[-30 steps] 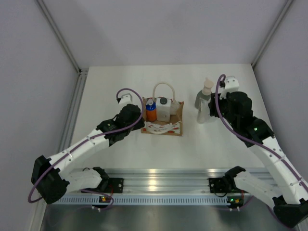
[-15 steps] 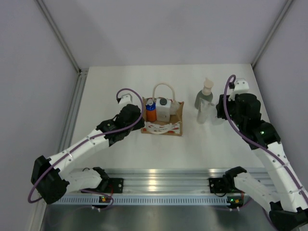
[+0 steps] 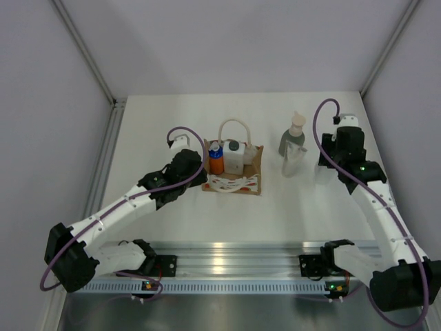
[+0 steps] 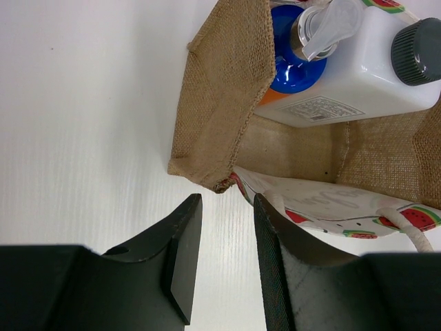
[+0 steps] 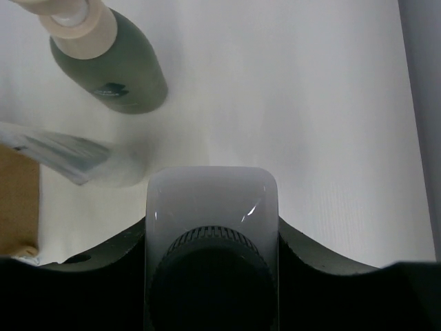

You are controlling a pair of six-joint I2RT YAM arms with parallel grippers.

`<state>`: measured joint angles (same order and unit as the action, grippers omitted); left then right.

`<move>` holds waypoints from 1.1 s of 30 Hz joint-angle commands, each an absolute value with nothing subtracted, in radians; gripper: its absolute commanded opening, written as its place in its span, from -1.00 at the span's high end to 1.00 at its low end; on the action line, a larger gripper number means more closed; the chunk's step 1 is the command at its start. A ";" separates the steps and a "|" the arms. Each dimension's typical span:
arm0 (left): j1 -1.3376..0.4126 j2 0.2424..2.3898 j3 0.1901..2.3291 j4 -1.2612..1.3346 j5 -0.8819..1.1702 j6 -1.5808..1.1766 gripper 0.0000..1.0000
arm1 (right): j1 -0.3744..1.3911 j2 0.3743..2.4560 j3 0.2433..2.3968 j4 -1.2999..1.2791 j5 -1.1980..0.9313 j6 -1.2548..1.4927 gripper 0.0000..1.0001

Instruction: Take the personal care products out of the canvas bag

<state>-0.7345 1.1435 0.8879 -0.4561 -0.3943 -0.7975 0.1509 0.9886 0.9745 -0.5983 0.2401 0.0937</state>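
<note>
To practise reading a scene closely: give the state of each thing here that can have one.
canvas bag: upright, mouth open
orange bottle: inside bag
bagged white bottle: inside bag, capped
grey-green pump bottle: standing on table, outside bag
held white bottle: capped, gripped
left gripper: narrowly open, empty
right gripper: shut on held white bottle

Nothing here reads clearly. White bottle [image 4: 365,62] in the canvas bag [image 4: 220,96]: a small printed label [image 4: 320,109] on its side, grey fine print, too small to make out. Bag's front panel [image 4: 324,203]: a line of thin script among watermelon-slice prints, not legible from this angle. Grey-green pump bottle [image 5: 120,72]: a dark emblem [image 5: 110,90] with tiny lettering beside it, blurred, no brand to be had.
</note>
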 commanded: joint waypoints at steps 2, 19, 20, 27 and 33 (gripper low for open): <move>-0.735 1.129 0.873 -0.446 -0.390 -0.792 0.18 | 0.100 1.044 0.970 -0.298 0.228 0.109 1.00; -0.735 1.069 0.839 -0.448 -0.390 -0.778 0.11 | 0.037 1.342 0.910 -0.052 0.184 0.113 0.90; -0.735 1.068 0.838 -0.448 -0.388 -0.778 0.11 | 0.037 1.335 0.898 -0.048 0.181 0.115 0.76; -0.735 1.071 0.830 -0.448 -0.390 -0.773 0.10 | 0.035 1.256 0.877 -0.057 0.170 0.117 -0.18; -0.735 1.066 0.847 -0.449 -0.397 -0.755 0.08 | 0.038 1.171 0.949 -0.152 0.160 0.120 -0.51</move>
